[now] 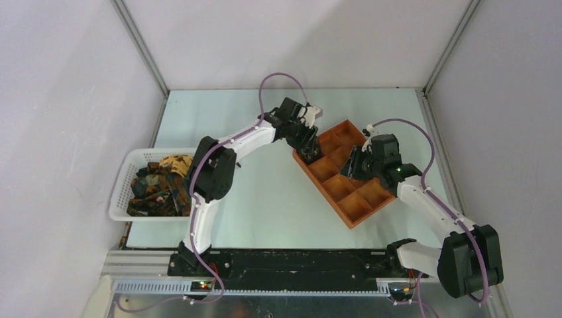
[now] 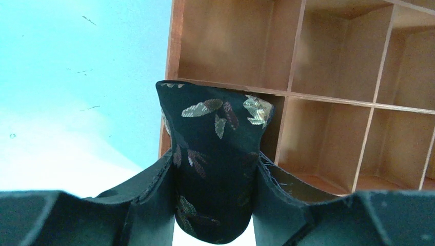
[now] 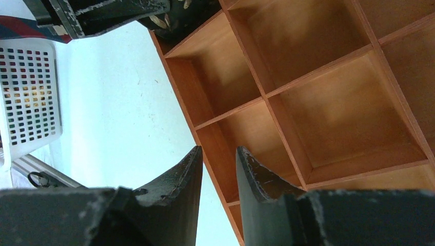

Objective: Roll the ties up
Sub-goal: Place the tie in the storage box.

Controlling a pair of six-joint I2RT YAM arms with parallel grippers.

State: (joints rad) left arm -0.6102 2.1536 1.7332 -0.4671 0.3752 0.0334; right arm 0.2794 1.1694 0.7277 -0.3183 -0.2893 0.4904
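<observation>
Left wrist cam: left end effector (image 2: 214, 169) clenched on the rolled tie (image 2: 215, 118), soft slippery stuff that'd probably uncoil unless pinched across the whole roll, right by the wall of the orange compartment tray (image 2: 177, 51).

- The top external camera is looking down from above and behind the arm bases (image 1: 192, 255) over the whole surface (image 1: 265, 199).
- The left wrist camera is peering closely past the left end effector (image 2: 214, 159) at the orange tray (image 2: 328, 97).
- The right wrist camera is closely facing the same tray (image 3: 318, 72), catching the white basket (image 3: 31, 92) at the frame's left.
</observation>
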